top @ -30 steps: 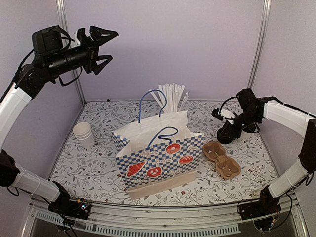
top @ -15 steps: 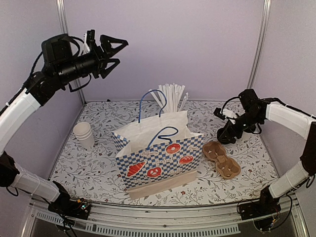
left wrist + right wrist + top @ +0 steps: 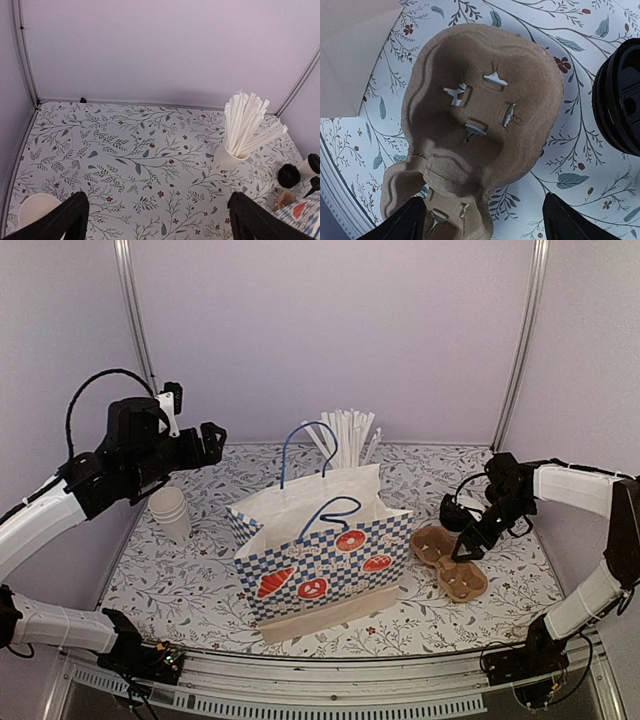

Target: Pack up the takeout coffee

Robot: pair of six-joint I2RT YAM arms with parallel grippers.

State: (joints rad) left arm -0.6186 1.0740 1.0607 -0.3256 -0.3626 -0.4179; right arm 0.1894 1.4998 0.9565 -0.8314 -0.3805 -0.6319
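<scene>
While the wide, empty right gripper (image 3: 485,220) hangs over the carrier (image 3: 480,110), the coffee (image 3: 620,100) stands just beside it, unpacked, and the left gripper (image 3: 160,220) gapes empty beyond, so the next move probably calls for gripping the carrier.

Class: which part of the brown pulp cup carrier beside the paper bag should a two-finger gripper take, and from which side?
Probably the raised rim wall of the cup carrier, one finger inside a well and one outside, coming down from above. It lies flat on the table with its wells facing up, so only the upright walls offer a pinch.
</scene>
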